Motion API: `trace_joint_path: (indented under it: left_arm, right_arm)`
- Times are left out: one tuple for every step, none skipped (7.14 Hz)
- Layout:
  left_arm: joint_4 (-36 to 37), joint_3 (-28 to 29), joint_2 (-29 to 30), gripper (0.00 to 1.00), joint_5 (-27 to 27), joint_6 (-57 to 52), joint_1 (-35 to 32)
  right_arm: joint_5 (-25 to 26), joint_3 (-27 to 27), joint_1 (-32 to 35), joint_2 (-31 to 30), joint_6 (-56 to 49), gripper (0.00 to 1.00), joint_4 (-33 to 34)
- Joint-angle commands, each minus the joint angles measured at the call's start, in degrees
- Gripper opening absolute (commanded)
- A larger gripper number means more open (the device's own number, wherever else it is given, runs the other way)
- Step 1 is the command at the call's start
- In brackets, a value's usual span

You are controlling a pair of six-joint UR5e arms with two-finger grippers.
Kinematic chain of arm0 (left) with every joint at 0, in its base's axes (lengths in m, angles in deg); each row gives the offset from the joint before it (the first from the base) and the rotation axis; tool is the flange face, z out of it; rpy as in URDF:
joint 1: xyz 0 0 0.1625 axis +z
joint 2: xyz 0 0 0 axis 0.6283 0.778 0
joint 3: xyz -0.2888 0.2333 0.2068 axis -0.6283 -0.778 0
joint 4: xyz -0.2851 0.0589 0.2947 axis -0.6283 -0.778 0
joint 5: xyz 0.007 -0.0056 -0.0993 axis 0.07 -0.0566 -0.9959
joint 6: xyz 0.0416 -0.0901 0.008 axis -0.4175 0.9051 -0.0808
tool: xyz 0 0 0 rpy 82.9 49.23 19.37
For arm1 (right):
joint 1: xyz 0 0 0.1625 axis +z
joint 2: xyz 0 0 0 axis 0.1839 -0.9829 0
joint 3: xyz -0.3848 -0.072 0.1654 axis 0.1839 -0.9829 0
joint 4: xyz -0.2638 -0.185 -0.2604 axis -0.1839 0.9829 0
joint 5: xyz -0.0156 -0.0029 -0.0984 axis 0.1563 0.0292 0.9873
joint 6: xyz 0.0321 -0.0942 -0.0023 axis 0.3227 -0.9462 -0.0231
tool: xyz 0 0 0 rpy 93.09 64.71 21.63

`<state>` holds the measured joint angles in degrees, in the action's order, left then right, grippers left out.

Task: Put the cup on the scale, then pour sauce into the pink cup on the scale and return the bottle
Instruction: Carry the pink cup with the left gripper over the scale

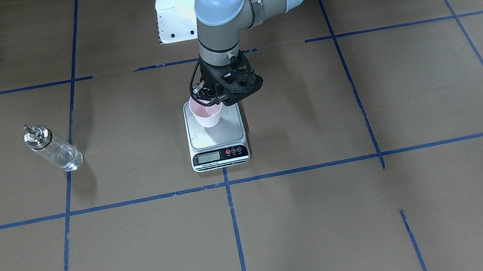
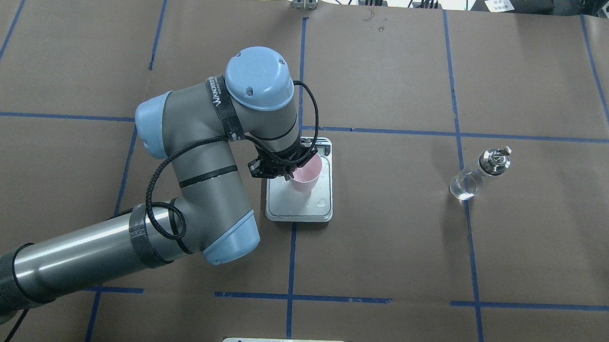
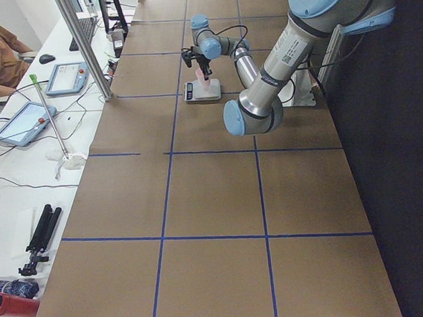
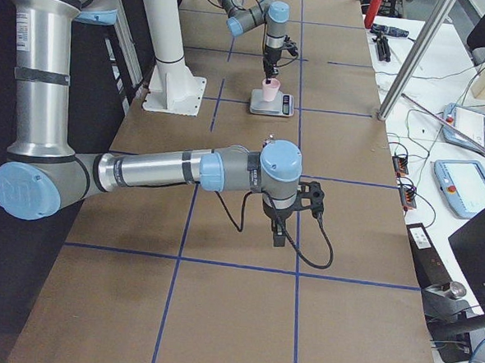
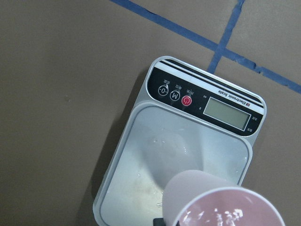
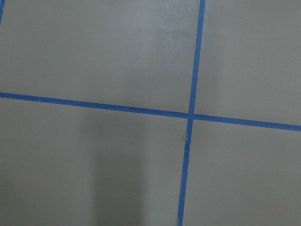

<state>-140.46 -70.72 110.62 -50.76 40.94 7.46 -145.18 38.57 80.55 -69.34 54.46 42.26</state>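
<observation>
Note the small pale pink tapered cup (image 2: 306,175): it is over the silver platform of the flat kitchen scale (image 2: 303,209), near the middle, but you can't confirm base contact. Your left gripper (image 2: 290,171) grips its rim from 9 o'clock in the overhead view. I judge the step in hand is placing the cup. Next you release, lift clear, then fetch the clear glass bottle (image 2: 476,176), which stands with its silver collar uppermost at 3 o'clock of the scale, well apart. The right gripper (image 4: 279,231) can't be read as open or closed. Legible on the scale: "Electronic Scale" and an "M" button.
</observation>
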Motion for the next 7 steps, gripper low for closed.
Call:
trace_joint_path:
  left_arm:
    - [-0.08, 0.13, -0.26, 0.0, 0.02, -0.21, 0.0]
    - [-0.16, 0.04, -0.79, 0.0, 0.02, -1.08, 0.0]
    - [-0.08, 0.13, -0.79, 0.0, 0.02, -1.7, 0.0]
    - [-0.08, 0.04, -0.79, 0.0, -0.07, -1.7, 0.0]
    - [-0.16, -0.39, -0.88, 0.89, 0.02, -1.7, 0.0]
    - [-0.08, -0.92, -0.88, 1.0, 0.37, -1.7, 0.0]
    - [0.01, -2.05, -0.88, 1.0, 0.55, -1.79, -0.17]
  right_arm:
    - [-0.44, 0.03, 0.0, 0.05, 0.0, 1.0, -0.1]
    - [-0.53, 0.03, 0.0, 0.05, 0.0, 1.0, -0.1]
    - [-0.53, 0.11, 0.0, -0.04, 0.09, 1.0, -0.19]
    - [-0.71, 0.11, 0.0, -0.04, 0.09, 1.0, -0.19]
    - [-0.79, 0.11, 0.0, -0.04, 0.09, 1.0, -0.19]
    - [-0.8, 0.2, 0.0, 0.05, 0.18, 1.0, -0.1]
    - [-0.8, 0.46, 0.0, 0.22, 0.18, 1.0, -0.1]
